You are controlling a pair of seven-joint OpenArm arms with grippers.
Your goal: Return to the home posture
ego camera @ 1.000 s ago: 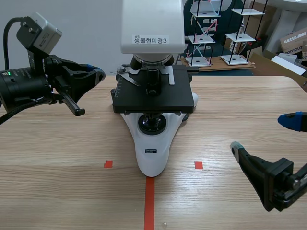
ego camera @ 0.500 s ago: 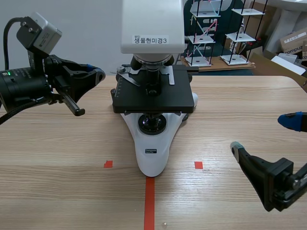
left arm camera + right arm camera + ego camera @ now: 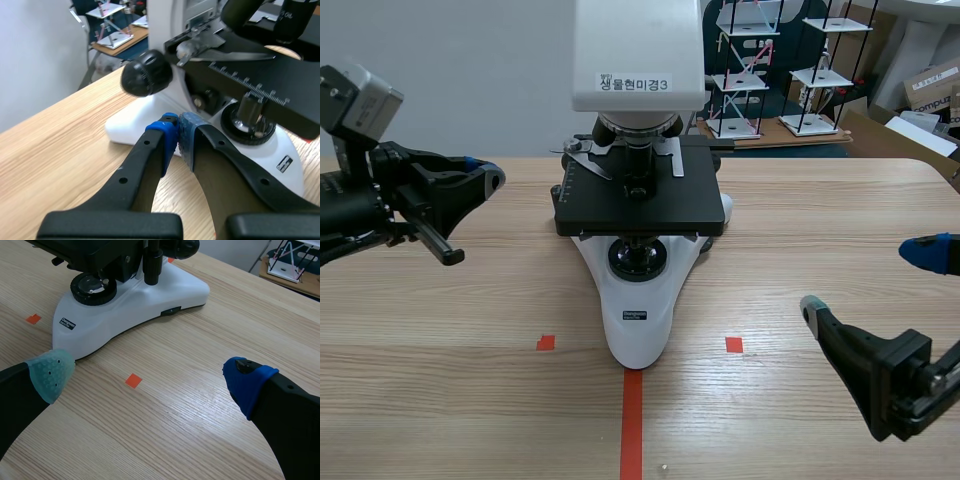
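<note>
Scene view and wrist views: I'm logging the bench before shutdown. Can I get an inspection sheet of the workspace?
Surface: wooden table, orange-red tape marks.
Job's things: nothing seen beyond the arms.
Clutter: one microscope, upright at mid-table, touched by neither gripper.
Grippers: left gripper shut on nothing, beside the microscope; right gripper open, holding nothing.
Cables: black lead under the left arm.
Surroundings: white shelf models and a cardboard box behind the table.

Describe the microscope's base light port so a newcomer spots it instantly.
Start at the white microscope at the middle of the table. On its base, directly beneath the black stage, sits the light port: a round, black-ringed lens facing up. The small rectangular label nearer the base's tip is flat, not round.
</note>
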